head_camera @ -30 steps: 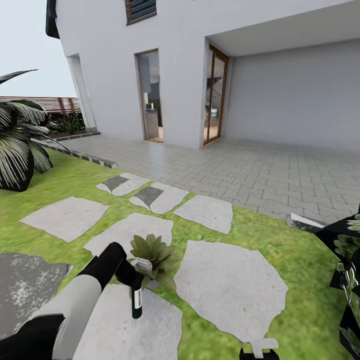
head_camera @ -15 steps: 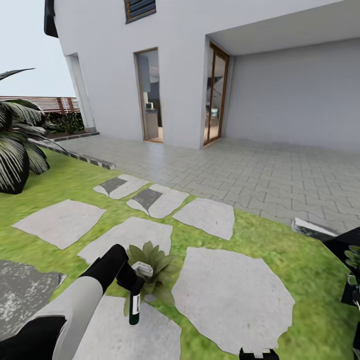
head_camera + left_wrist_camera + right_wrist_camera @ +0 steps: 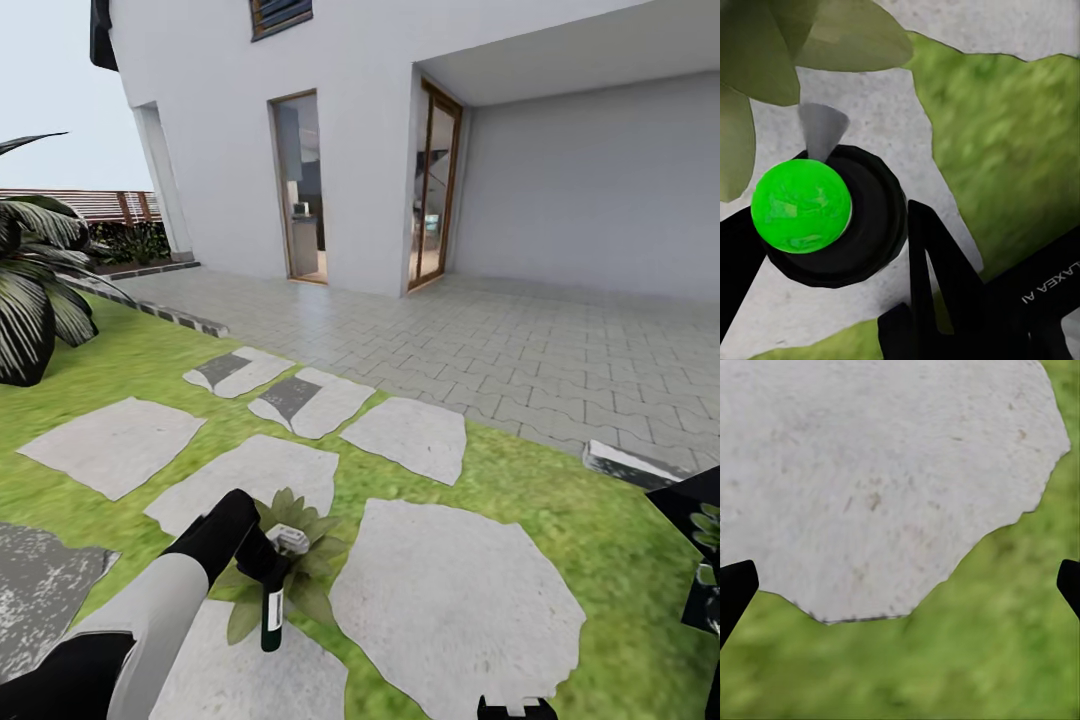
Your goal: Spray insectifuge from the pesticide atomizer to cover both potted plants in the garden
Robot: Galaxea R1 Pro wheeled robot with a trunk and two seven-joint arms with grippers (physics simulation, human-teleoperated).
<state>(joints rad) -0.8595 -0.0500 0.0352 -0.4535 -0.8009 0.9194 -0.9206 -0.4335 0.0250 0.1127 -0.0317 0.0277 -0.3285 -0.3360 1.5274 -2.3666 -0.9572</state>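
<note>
Left gripper (image 3: 268,560) clamped on the atomizer (image 3: 272,608) beside a potted plant (image 3: 300,545); right gripper (image 3: 900,585) fingers apart over a stepping stone (image 3: 885,487).

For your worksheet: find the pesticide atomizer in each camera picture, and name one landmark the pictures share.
Head view: the pesticide atomizer hangs in the left gripper, low left of centre, before the potted plant.
Left wrist view: seen end-on, green.
Right wrist view: not in it.
Shared landmark: grey stepping stone in grass.
</note>
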